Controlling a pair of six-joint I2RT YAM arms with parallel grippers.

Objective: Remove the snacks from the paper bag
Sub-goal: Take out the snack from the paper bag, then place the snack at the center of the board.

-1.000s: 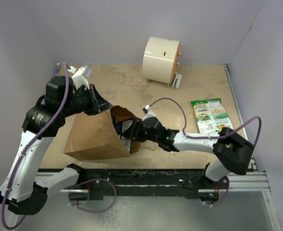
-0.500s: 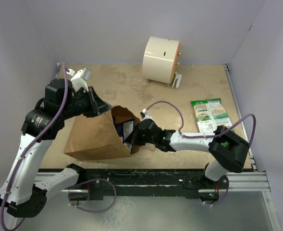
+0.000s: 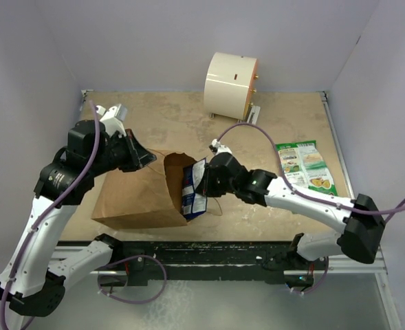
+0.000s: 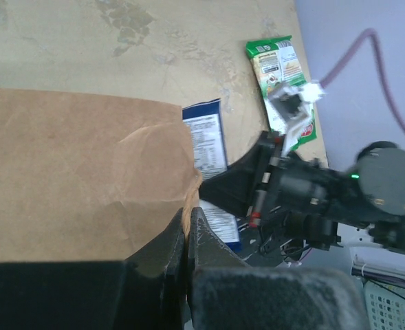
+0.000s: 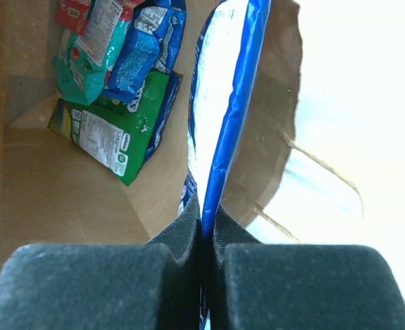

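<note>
The brown paper bag [image 3: 130,196] lies on its side with its mouth facing right. My left gripper [image 3: 146,157] is shut on the bag's upper thin handle. My right gripper [image 3: 205,180] is shut on a blue-and-white snack packet [image 3: 192,189], which hangs edge-on at the bag's mouth [image 5: 226,103]. Deeper in the bag lie a green packet [image 5: 113,124], a teal one [image 5: 85,65], a blue one [image 5: 144,48] and a small red one [image 5: 75,12]. Green-and-white packets [image 3: 303,166] lie on the table at the right.
A cream cylinder [image 3: 230,86] stands at the back of the table. The bag's other thin twisted handle trails out at its mouth. Grey walls close in the left, back and right. A black rail [image 3: 209,251] runs along the near edge.
My right gripper has shut on the blue-and-white packet and drawn it from inside the bag to its mouth. The left gripper has kept its hold on the bag's handle.
</note>
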